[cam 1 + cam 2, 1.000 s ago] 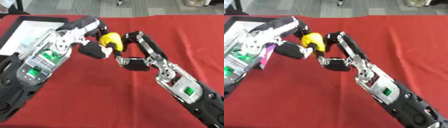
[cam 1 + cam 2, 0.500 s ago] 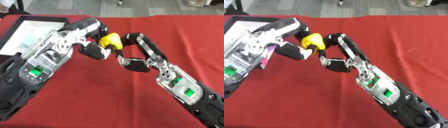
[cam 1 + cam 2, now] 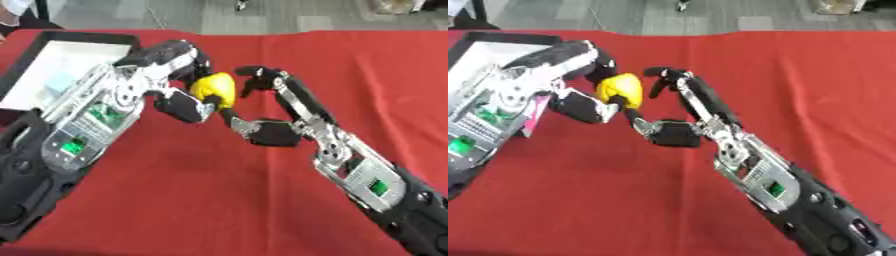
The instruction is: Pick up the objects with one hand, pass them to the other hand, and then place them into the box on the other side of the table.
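At the far left corner of the counter (image 3: 262, 200), which is covered in red cloth, a shallow box (image 3: 61, 65) with dark walls and a pale floor is seen; part of it is hidden behind the left arm. In the right eye view something pink (image 3: 538, 114) shows by the near edge of the box, too blurred to be made out. The left arm comes in from the near left edge and reaches toward the middle of the counter, and the left hand (image 3: 175, 75) is seen with its fingers curled over the top and its thumb under the near side of a yellow object (image 3: 214, 89), which is held above the cloth just right of the box and toward the far side. The object does not touch the cloth. Just to the right, the right hand (image 3: 271, 107) is raised from the near right corner; its fingers (image 3: 262, 77) are bent at the tips close beside the yellow object, and its thumb reaches under the object toward the left hand. No closed grasp by the right hand can be made out.
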Controlling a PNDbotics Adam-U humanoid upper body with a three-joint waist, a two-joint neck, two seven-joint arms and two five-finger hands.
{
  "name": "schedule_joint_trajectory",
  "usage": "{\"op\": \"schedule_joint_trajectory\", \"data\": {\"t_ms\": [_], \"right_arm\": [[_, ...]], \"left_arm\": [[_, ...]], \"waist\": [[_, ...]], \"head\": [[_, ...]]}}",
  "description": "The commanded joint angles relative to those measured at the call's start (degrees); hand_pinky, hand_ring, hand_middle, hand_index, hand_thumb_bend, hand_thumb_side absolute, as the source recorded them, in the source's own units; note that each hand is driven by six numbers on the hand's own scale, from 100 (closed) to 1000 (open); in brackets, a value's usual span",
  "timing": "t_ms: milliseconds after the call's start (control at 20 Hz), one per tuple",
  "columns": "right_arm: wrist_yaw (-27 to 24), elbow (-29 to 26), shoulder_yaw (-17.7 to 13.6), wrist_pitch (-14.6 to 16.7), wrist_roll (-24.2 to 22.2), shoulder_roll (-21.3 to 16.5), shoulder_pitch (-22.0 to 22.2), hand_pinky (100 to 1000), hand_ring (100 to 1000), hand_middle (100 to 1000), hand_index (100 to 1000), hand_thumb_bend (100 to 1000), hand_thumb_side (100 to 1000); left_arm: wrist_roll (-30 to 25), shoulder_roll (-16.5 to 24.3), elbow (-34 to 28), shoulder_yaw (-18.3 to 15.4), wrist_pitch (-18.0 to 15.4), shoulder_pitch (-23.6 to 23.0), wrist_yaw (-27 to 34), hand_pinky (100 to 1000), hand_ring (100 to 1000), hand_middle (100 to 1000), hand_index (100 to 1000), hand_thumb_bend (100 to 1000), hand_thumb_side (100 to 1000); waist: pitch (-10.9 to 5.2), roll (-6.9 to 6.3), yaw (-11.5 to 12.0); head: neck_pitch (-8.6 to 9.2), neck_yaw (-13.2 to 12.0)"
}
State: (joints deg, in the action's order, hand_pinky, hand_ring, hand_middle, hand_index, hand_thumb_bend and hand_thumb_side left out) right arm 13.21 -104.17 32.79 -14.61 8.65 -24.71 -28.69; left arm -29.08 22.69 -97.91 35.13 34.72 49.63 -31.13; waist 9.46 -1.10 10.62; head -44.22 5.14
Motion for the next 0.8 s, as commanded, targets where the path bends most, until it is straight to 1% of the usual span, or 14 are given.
{"op": "schedule_joint_trajectory", "data": {"t_ms": [50,250,450,600,700,800], "right_arm": [[0.53,-0.49,-0.62,-0.38,-0.05,-1.24,-0.47,836,813,559,863,327,427],[0.68,-0.57,-0.67,-0.76,-0.15,-1.62,-0.05,837,813,560,862,322,433],[0.74,-0.73,-0.71,-0.87,-0.44,-1.87,0.5,837,811,559,860,314,429],[0.52,-1.31,-1.18,-0.92,-0.15,-2.29,0.86,838,812,561,861,301,428],[0.2,-1.92,-1.57,-1.11,-0.12,-2.69,1.13,840,814,564,862,295,413],[-0.02,-2.72,-1.87,-1.22,-0.41,-3.16,1.46,842,815,566,863,289,402]], "left_arm": [[0.8,1.77,-0.87,-1.53,0.18,0.37,-0.51,738,539,427,433,100,117],[1.89,3.69,-2.94,-3.57,-0.17,-0.36,-1.4,735,541,428,435,100,111],[2.21,7.08,-4.9,-5.79,0.14,0.22,-1.73,736,553,434,442,100,100],[3.36,10.09,-4.72,-8.47,0.97,-0.1,-2.09,741,551,432,442,100,100],[4.82,12.06,-3.74,-10.54,1.8,-0.69,-1.22,745,553,432,444,100,100],[6.17,13.82,-2.22,-11.91,2.3,-1.2,-0.19,748,556,434,446,100,105]], "waist": [[0.08,-0.32,0.08],[0.01,-0.26,0.2],[-0.1,-0.12,0.21],[-0.18,-0.01,0.08],[-0.21,0.09,-0.06],[-0.24,0.2,-0.27]], "head": [[0.11,-0.23],[0.11,-0.55],[0.11,-1.3],[0.11,-1.84],[0.11,-2.26],[0.11,-2.76]]}}
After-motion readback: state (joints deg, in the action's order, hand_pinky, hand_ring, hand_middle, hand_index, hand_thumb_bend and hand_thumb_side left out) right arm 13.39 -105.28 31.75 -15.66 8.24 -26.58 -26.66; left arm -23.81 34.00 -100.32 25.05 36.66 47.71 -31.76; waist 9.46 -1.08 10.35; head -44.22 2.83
